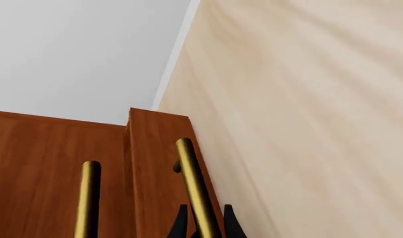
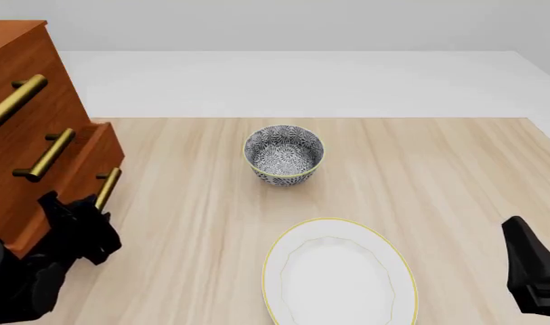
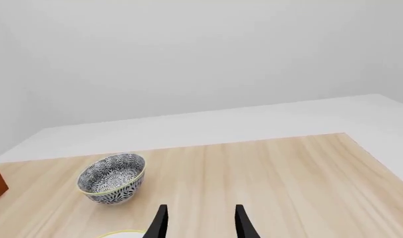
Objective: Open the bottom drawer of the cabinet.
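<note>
The cabinet [image 2: 17,128] stands at the table's far left, reddish-brown with three brass bar handles. Its bottom drawer [image 2: 83,169] juts out a little from the cabinet's front. In the left wrist view the drawer [image 1: 155,163] shows as a stepped-out box beside the cabinet face [image 1: 42,168]. My left gripper [image 1: 203,227] has a dark finger on each side of the drawer's brass handle [image 1: 191,173] and is shut on it. In the front view the left gripper [image 2: 96,211] sits at the lower end of that handle [image 2: 109,186]. My right gripper [image 3: 201,224] is open and holds nothing, low at the right edge [image 2: 532,271].
A patterned bowl [image 2: 284,154] stands mid-table and also shows in the right wrist view [image 3: 112,178]. A white plate with a yellow rim [image 2: 339,274] lies nearer me. The middle drawer's handle [image 1: 88,198] runs beside the gripped one.
</note>
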`<control>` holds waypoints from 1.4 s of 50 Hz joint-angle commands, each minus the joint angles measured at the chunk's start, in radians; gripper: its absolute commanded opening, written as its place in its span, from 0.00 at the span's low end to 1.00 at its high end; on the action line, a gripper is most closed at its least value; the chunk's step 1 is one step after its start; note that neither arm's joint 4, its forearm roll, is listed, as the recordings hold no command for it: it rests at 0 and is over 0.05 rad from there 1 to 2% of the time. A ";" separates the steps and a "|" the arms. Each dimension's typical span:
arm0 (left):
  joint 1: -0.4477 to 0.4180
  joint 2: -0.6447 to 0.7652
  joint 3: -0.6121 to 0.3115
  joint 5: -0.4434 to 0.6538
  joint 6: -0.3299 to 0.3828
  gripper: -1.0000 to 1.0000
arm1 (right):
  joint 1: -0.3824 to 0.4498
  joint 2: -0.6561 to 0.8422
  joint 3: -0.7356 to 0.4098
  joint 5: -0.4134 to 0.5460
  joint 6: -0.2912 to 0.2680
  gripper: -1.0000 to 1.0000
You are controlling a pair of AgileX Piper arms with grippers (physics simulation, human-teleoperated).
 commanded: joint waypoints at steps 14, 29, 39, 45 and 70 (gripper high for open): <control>-0.097 -0.006 -0.017 -0.036 0.023 0.00 | -0.004 -0.001 0.000 0.000 -0.002 1.00; -0.129 0.005 -0.029 -0.036 0.023 0.00 | -0.005 -0.003 0.000 -0.002 -0.004 1.00; -0.150 -0.012 -0.017 -0.036 0.019 0.00 | -0.006 -0.003 0.000 0.000 -0.004 1.00; -0.162 -0.008 -0.025 -0.036 0.019 0.00 | -0.008 -0.003 0.001 0.000 -0.003 1.00; -0.223 0.015 -0.062 -0.036 0.023 0.00 | -0.012 -0.003 0.000 -0.003 -0.002 1.00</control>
